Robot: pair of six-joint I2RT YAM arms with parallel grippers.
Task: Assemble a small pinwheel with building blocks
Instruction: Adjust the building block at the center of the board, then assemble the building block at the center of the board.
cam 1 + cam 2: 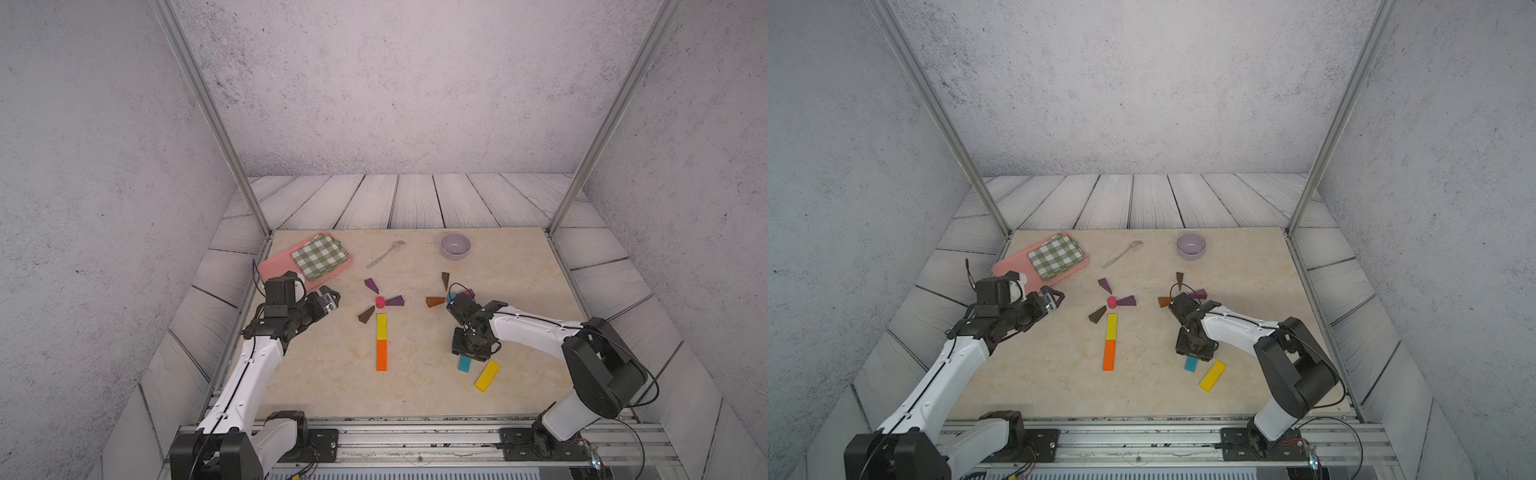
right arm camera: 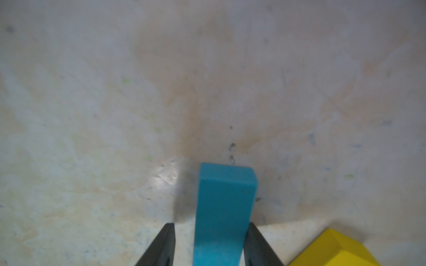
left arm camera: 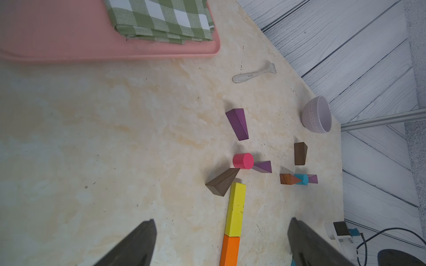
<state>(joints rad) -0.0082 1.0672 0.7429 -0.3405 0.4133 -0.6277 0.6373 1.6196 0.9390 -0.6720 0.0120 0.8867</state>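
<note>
My right end effector [image 2: 211, 224], spread, straddles the blue bar [image 2: 227, 191] across its width, likely to pinch and carry it as stem toward the blue cylinder [image 1: 451, 297] at 12 o'clock.

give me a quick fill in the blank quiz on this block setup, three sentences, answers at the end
1. The checked cloth lies on a tray whose colour is ____.
2. Beside the pink cylinder lie two purple wedges and ____ brown wedge.
3. The right gripper has its fingers either side of a bar that is ____.

Missing words: pink; one; blue
</note>
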